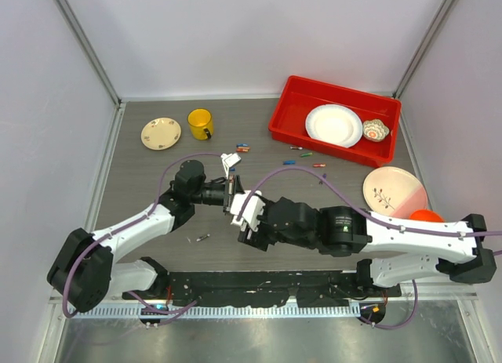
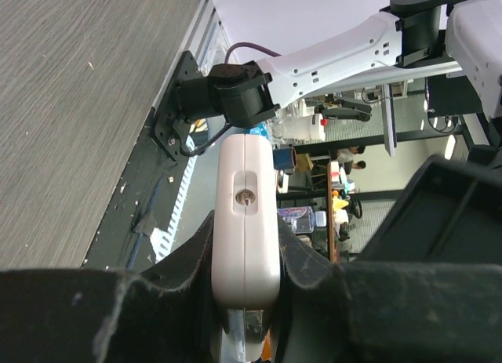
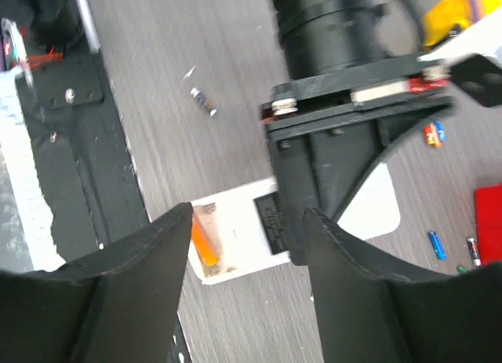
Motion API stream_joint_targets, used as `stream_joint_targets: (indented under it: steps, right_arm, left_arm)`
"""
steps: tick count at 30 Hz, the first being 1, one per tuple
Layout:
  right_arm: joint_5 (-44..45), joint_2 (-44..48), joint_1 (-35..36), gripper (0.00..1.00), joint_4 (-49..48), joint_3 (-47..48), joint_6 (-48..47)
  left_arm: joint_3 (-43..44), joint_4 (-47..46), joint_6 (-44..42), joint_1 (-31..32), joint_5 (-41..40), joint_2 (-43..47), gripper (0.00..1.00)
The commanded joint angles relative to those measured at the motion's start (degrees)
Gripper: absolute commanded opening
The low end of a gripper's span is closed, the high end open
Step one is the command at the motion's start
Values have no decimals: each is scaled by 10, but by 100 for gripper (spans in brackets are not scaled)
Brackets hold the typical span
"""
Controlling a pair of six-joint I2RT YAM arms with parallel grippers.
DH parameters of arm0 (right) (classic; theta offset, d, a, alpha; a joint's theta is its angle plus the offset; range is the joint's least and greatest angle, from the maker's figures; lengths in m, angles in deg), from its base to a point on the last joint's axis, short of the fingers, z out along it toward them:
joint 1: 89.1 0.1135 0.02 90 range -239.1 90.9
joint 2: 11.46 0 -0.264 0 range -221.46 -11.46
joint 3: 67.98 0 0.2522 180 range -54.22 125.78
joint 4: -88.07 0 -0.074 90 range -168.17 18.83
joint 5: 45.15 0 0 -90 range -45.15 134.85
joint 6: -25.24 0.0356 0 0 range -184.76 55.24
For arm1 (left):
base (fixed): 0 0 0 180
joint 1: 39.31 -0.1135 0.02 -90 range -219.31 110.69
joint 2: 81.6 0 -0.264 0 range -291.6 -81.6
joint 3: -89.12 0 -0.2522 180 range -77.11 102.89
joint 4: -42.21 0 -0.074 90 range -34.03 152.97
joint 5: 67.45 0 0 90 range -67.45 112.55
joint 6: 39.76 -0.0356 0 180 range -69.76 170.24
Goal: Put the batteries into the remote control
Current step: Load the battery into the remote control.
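Note:
My left gripper point(image 1: 230, 195) is shut on the white remote control point(image 1: 245, 209) and holds it above the table's middle. In the left wrist view the remote point(image 2: 245, 214) stands edge-on between the jaws of that gripper point(image 2: 245, 241). My right gripper point(image 1: 251, 222) is open right beside it. In the right wrist view this gripper point(image 3: 249, 215) straddles the remote's labelled white back point(image 3: 239, 234). An orange battery point(image 3: 201, 241) lies in the open compartment, next to my left fingertip. Loose batteries lie on the table point(image 1: 241, 148) point(image 1: 300, 150) point(image 1: 203, 238) point(image 3: 205, 102).
A red bin point(image 1: 292, 112) at the back right holds a white plate point(image 1: 334, 125) and a small bowl point(image 1: 376, 130). A yellow mug point(image 1: 200, 124) and a cream plate point(image 1: 161, 133) stand at the back left. A pink plate point(image 1: 394, 192) lies at the right. A small battery lies at the front left.

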Motion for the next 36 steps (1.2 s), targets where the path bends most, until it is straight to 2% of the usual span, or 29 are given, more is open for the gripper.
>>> stream_joint_targets:
  steps: [1, 4, 5, 8, 12, 15, 21, 31, 36]
  right_arm:
    - [95, 73, -26, 67, -102, -28, 74]
    - [99, 105, -100, 74, -153, -78, 193]
    - [95, 124, -123, 75, -166, -92, 266]
    - [23, 146, -215, 78, -168, -139, 337]
    - [-56, 159, -243, 85, -181, -195, 410]
    - [-97, 173, -243, 86, -211, -226, 452]
    - [-162, 177, -242, 87, -231, -247, 479]
    - [-205, 176, -243, 87, -254, -258, 489]
    - [-206, 161, -243, 87, -229, -253, 473]
  left_arm:
    - [-1, -30, 6, 1, -20, -3, 0]
    - [-23, -64, 23, 1, -57, -1, 0]
    - [-27, -74, 27, 1, -68, -2, 0]
    - [-45, -117, 49, 1, -105, -3, 0]
    - [-62, -165, 55, 1, -157, 1, 0]
    - [-65, -187, 55, 1, -177, 1, 0]
    - [-62, -222, 59, 1, -186, -12, 0]
    - [-51, -234, 62, 1, -187, -13, 0]
    - [-48, -234, 64, 1, -186, -8, 0]
